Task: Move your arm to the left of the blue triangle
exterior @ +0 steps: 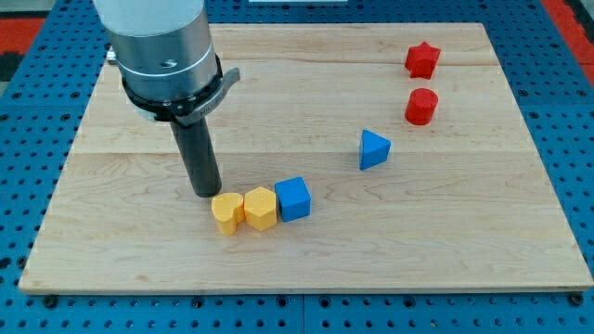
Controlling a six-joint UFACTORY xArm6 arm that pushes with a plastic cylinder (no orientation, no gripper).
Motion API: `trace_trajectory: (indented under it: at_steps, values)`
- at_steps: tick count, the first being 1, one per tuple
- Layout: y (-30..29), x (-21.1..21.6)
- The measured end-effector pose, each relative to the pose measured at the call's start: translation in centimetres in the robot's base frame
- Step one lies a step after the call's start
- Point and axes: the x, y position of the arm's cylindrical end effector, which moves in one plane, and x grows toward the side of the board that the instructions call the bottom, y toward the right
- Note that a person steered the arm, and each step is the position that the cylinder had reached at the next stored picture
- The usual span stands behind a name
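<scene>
My tip (206, 193) rests on the wooden counter (121, 232), just left of and beyond the yellow heart block (226, 212); I carry no gripper, only this rod. The blue triangle (373, 149) lies well to my right, slightly farther back, with bare wood left of it

Worktop (483, 250): a pale wooden board of joined planks, grain running across the view, edges square and its surface clean. It rests on a blue perforated base plate (28, 167) with a regular grid of holes, visible along the view's left, right and bottom. A red patch (28, 23) shows at the view's top left corner. Lighting is even, shadows soft and short.
</scene>
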Motion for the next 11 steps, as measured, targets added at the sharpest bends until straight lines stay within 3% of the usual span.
trace_trajectory:
  at_steps: [1,2,10,11]
  values:
    - [3.8,-3.1]
    - [8.3,-3.5]
    - [8.4,-6.5]
    - [11.0,-4.9]
